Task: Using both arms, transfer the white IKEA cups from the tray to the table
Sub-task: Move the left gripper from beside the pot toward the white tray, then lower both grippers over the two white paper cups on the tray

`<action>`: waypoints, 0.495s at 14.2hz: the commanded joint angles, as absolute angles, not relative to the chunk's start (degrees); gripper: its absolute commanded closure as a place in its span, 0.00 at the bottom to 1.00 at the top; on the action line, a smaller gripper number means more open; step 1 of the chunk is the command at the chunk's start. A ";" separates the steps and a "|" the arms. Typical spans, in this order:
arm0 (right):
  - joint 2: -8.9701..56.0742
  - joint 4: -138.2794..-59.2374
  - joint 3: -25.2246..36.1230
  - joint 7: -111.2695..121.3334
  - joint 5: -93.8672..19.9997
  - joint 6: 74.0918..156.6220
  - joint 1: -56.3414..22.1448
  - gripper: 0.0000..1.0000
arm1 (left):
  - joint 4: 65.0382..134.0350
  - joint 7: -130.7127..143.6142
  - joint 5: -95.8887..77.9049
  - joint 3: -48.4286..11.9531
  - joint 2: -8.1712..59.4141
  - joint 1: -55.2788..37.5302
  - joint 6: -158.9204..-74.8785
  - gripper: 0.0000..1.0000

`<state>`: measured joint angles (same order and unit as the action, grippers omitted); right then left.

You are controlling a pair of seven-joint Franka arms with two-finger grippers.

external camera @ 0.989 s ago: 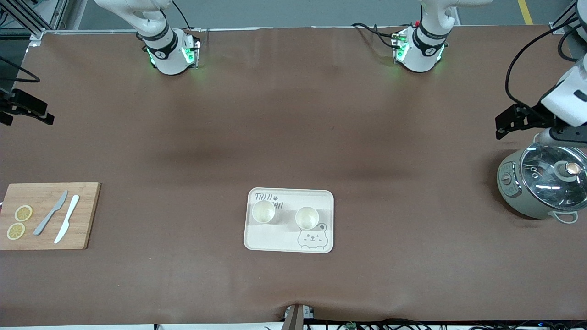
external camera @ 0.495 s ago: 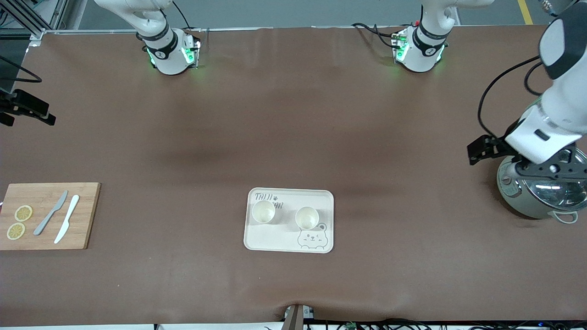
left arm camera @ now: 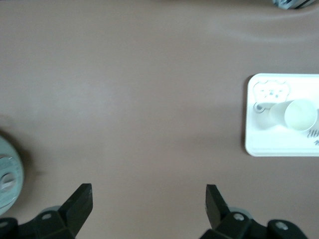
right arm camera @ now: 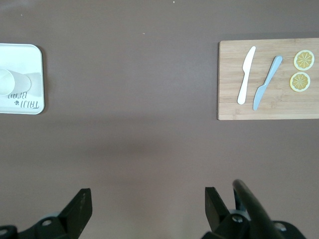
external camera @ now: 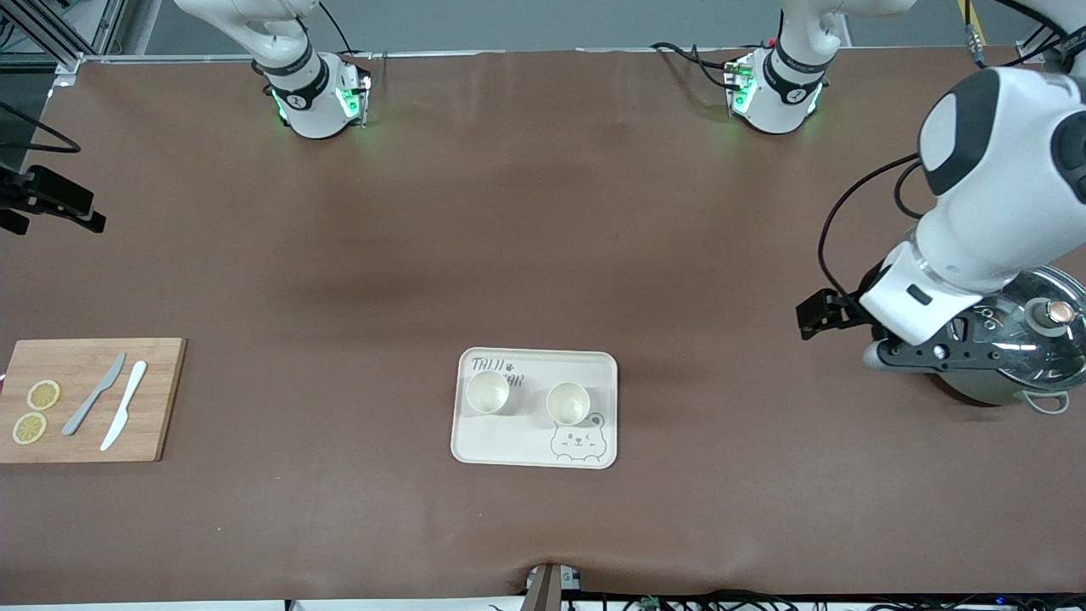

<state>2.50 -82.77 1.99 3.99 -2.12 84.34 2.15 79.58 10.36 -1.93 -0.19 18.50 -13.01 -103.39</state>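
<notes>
Two white IKEA cups (external camera: 488, 392) (external camera: 568, 403) stand upright side by side on a cream bear-printed tray (external camera: 534, 450) in the middle of the table, near the front camera. One cup (left arm camera: 300, 115) shows in the left wrist view, and part of one (right arm camera: 7, 81) in the right wrist view. My left gripper (left arm camera: 148, 188) is open and empty, high over the bare table beside the pot, well apart from the tray. My right gripper (right arm camera: 147, 191) is also open and empty, over bare table at the right arm's end.
A grey-green pot (external camera: 1001, 386) with a glass lid stands at the left arm's end, partly covered by the left hand. A wooden cutting board (external camera: 161, 399) with two knives and two lemon slices lies at the right arm's end.
The left arm has swung down from the table's end across the pot, toward the tray. The cups and the tray have not moved, and the right gripper has hardly shifted.
</notes>
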 commanded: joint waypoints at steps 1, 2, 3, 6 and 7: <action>1.58 -83.93 1.85 3.26 -2.20 85.69 0.53 0.00 | 78.75 12.21 -3.16 -0.09 21.35 -14.93 -106.77 0.00; 1.76 -83.94 1.85 2.47 -2.20 86.13 0.01 0.00 | 78.66 13.35 -3.25 -0.09 22.05 -15.29 -107.92 0.00; 2.02 -83.94 1.85 1.59 -2.20 86.57 -0.61 0.00 | 78.66 14.58 -3.16 -0.09 22.84 -16.42 -109.23 0.00; 2.28 -83.94 1.85 -2.62 -2.20 87.80 -3.24 0.00 | 78.40 15.64 -3.08 -0.09 26.35 -18.19 -112.15 0.00; 2.29 -83.94 1.85 -4.38 -2.20 87.98 -4.30 0.00 | 77.88 15.56 -3.08 -0.09 27.85 -19.15 -112.67 0.00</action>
<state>2.65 -83.51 1.69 -0.91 -2.14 87.24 -2.50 79.58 15.04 -2.31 -0.30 25.09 -17.82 -111.58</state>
